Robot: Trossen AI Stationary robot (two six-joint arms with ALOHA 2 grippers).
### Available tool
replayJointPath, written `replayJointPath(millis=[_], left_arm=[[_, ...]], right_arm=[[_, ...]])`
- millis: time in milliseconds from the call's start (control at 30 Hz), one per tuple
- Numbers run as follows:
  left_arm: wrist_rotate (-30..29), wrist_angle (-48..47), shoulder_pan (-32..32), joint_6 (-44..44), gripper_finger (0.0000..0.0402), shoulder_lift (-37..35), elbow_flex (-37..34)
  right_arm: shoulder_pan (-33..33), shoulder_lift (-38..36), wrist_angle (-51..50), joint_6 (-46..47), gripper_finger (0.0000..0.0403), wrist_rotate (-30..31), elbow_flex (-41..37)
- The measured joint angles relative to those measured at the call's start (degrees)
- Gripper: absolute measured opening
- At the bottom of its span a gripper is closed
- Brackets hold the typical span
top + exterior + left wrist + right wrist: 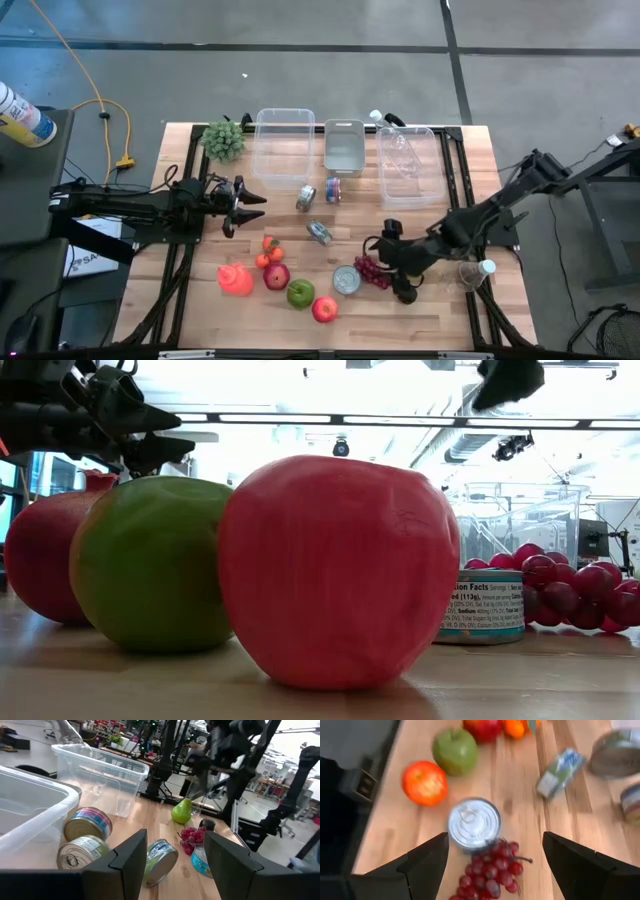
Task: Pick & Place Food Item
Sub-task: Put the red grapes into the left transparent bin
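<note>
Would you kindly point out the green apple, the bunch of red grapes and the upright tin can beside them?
green apple point(300, 293), high view, middle of its top.
bunch of red grapes point(490, 875), right wrist view, centre of the cluster.
upright tin can point(473, 823), right wrist view, middle of its pull-tab lid.

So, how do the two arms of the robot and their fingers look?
Both arms are dark, almost black, built of jointed segments with dark cables along them. The left gripper ends in two pointed black fingers, which are broad, flat and wedge-shaped with matte surfaces. The right gripper carries the same kind of angular black fingers. I see no markings or labels on either.
</note>
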Motion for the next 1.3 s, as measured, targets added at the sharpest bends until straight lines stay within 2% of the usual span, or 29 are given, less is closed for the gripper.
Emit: replayJointPath(millis=[233,433,667,833,1033,1300], left_arm=[[2.82,-0.01,-0.01,-0.17,0.0191,0.0,0.0],[4.15,-0.02,-0.01,-0.2,0.0191,-0.01,0.0],[4.13,-0.02,-0.01,-3.06,0.0191,-0.01,0.0],[4.11,-0.22,-0.01,-3.61,0.0191,0.0,0.0],[4.09,-0.2,-0.01,-3.61,0.0191,0.0,0.0],[4.06,-0.35,0.0,-3.58,0.0191,0.0,0.0]], right_arm=[[0.03,5.35,0.14,3.57,0.031,-0.98,-3.51],[0.0,5.52,2.5,9.34,0.031,-0.57,-7.33],[1.35,5.52,9.17,9.04,0.031,-3.12,-12.21],[1.86,5.5,10.37,9.12,0.031,-2.44,-13.23],[1.34,5.5,8.77,12.12,0.031,3.53,-13.25],[2.67,10.42,11.95,19.53,0.031,3.57,-15.05]])
